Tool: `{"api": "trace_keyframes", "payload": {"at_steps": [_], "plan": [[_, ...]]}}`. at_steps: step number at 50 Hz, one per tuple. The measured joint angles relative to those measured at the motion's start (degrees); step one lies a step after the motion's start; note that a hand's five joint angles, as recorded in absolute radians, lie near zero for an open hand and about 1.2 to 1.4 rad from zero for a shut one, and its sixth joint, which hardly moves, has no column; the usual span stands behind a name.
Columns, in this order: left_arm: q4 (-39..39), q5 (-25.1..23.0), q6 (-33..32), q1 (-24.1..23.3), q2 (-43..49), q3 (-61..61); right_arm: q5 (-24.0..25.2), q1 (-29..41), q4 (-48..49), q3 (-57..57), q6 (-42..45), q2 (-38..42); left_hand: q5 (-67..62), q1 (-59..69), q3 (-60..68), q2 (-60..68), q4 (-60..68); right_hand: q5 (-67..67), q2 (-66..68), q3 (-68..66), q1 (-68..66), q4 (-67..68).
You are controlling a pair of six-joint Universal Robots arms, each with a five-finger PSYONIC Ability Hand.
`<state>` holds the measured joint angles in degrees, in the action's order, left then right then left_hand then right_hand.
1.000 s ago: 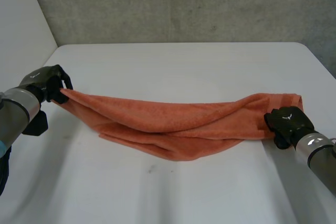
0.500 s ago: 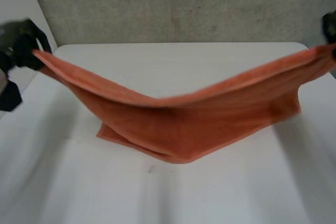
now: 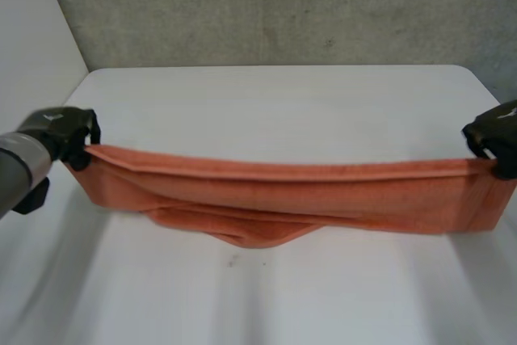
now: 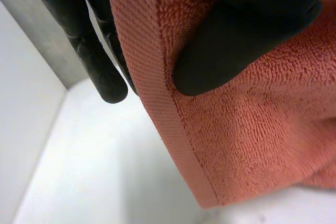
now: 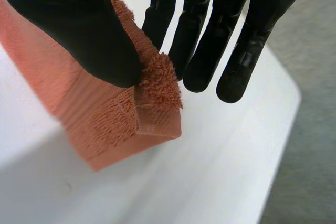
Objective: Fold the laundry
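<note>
White surface, grey concrete wall behind at 12 o'clock. Orange towel pulled out lengthwise from 9 o'clock to 3 o'clock, with the top edge taut and the lower folds sagging at centre toward 6 o'clock. Left hand at 9 o'clock, thumb and fingers pinched on the towel's end hem. Right hand at 3 o'clock, thumb clamping the far corner against a finger.

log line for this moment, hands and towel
left hand: pinches left end of towel | right hand: pinches right end | towel: stretched between hands, lower layer sagging
</note>
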<state>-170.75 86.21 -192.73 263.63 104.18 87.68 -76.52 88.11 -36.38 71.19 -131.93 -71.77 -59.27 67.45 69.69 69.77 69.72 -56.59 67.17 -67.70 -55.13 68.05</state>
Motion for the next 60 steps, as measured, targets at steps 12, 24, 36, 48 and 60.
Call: {"api": "trace_keyframes", "payload": {"at_steps": [12, 24, 36, 48, 60], "plan": [[-14.6, 0.0, -4.2, -3.4, 13.4, -22.4, -8.9, 9.9, 22.6, -21.9, -0.6, 13.7, 0.0, 0.0, 0.0, 0.0, 0.0, 0.0, 0.0, 0.0, 0.0, 0.0], [-44.7, 5.2, -3.3, -4.3, 5.9, -25.8, -10.3, 13.2, 54.8, -23.3, -9.9, 2.5, -0.2, 0.0, 0.0, 0.0, 0.0, -0.3, 0.0, 0.0, 0.0, 0.0], [-42.2, 5.8, 3.2, -3.2, 6.4, -12.8, -7.5, 13.1, 47.6, -3.9, -11.6, 1.8, -0.2, 0.0, 0.0, 0.0, 0.0, -0.4, 0.0, -0.2, 0.0, 0.3], [-41.3, 3.4, 5.1, -3.4, 15.8, 1.1, -5.1, 13.2, 46.1, 9.7, -11.5, 12.1, -0.2, 0.0, 0.0, 0.0, 0.0, -0.4, 0.0, -0.2, 0.0, 0.3], [-38.1, 2.6, 3.2, -1.5, 13.9, 12.3, -5.5, 12.1, 38.7, 16.2, -10.9, 10.7, -0.2, 0.0, 0.0, 0.0, 0.0, -0.4, 0.0, -0.2, 0.0, 0.3]]}}
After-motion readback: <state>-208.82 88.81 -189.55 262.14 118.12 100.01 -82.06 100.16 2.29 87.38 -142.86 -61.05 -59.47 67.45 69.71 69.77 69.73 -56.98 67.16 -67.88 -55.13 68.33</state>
